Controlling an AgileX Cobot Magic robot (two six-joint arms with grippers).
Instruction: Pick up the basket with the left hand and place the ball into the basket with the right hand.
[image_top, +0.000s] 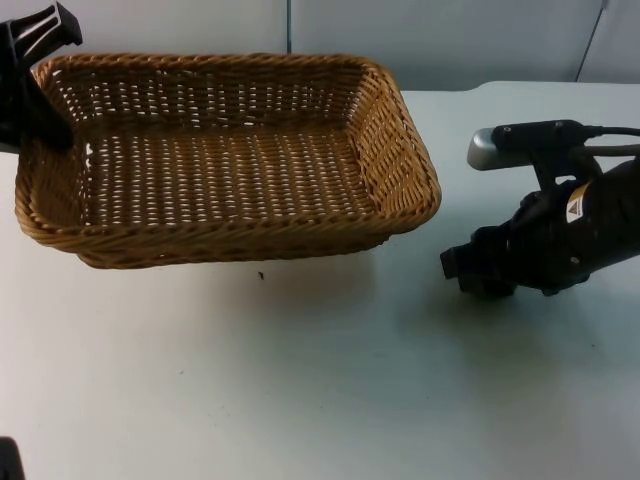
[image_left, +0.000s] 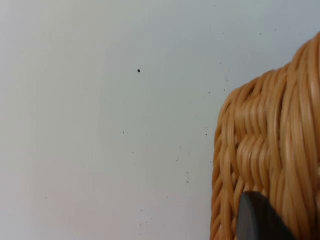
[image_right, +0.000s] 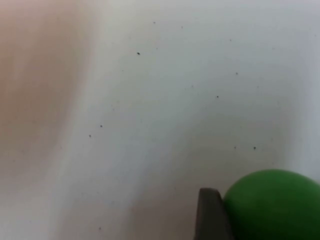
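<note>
A rectangular woven wicker basket is at the table's upper left, its front side raised off the white surface with a shadow under it. My left gripper is shut on the rim at the basket's left end. In the left wrist view a black fingertip lies against the weave. My right gripper is to the right of the basket, apart from it. In the right wrist view a green ball sits pressed against a fingertip, resting on the table.
The white table top stretches in front of the basket and under the right arm. A grey partition wall closes off the far edge behind the basket.
</note>
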